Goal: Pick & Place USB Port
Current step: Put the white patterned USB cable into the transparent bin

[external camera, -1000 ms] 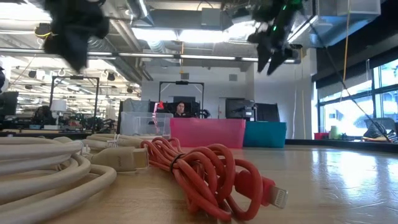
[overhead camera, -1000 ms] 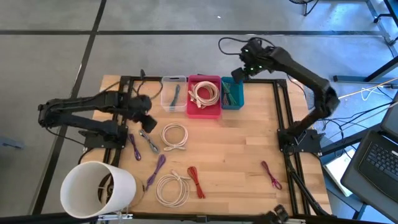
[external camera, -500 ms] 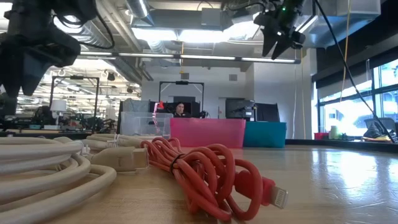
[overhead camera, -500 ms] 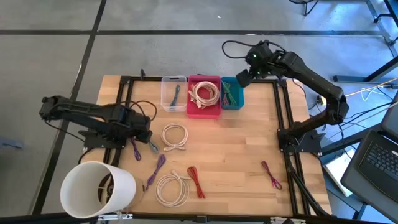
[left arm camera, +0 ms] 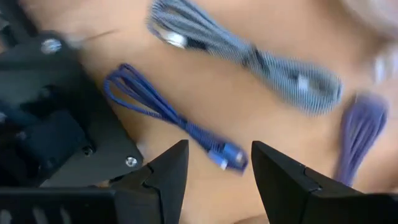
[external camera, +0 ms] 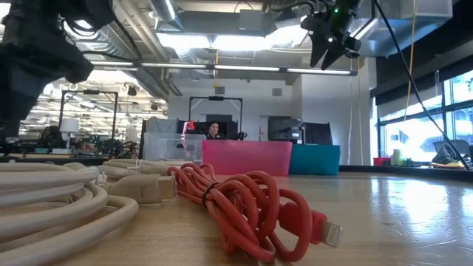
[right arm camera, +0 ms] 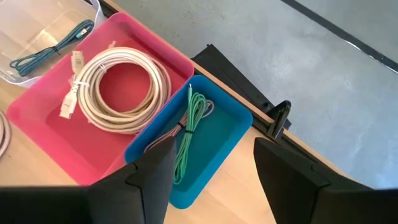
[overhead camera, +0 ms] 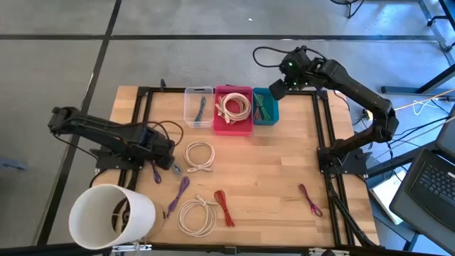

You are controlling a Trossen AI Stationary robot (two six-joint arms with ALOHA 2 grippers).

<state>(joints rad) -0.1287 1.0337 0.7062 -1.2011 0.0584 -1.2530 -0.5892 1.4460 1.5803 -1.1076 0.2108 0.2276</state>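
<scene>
1. The left gripper (left arm camera: 214,165) hangs low over the left side of the desk (overhead camera: 284,178), jaws parted and empty, nothing between the two fingers.
2. Just ahead of those jaws in the left wrist view lies a thin blue USB cable (left arm camera: 171,121). Its plug end sits nearly between the fingers, and its long axis runs slantwise away from them toward the arm's base frame.
3. Farther off lie a grey braided cable (left arm camera: 249,56) and a purple cable (left arm camera: 357,134).
4. The left arm is by far the nearer to the blue USB cable. I judge the coming move to be a short drop with the jaws set across the cable's length.
5. At the far edge, the right gripper (overhead camera: 279,89) hovers above the blue bin (right arm camera: 217,149), jaws apart and holding nothing. A green cable (right arm camera: 189,134) lies inside.
</scene>
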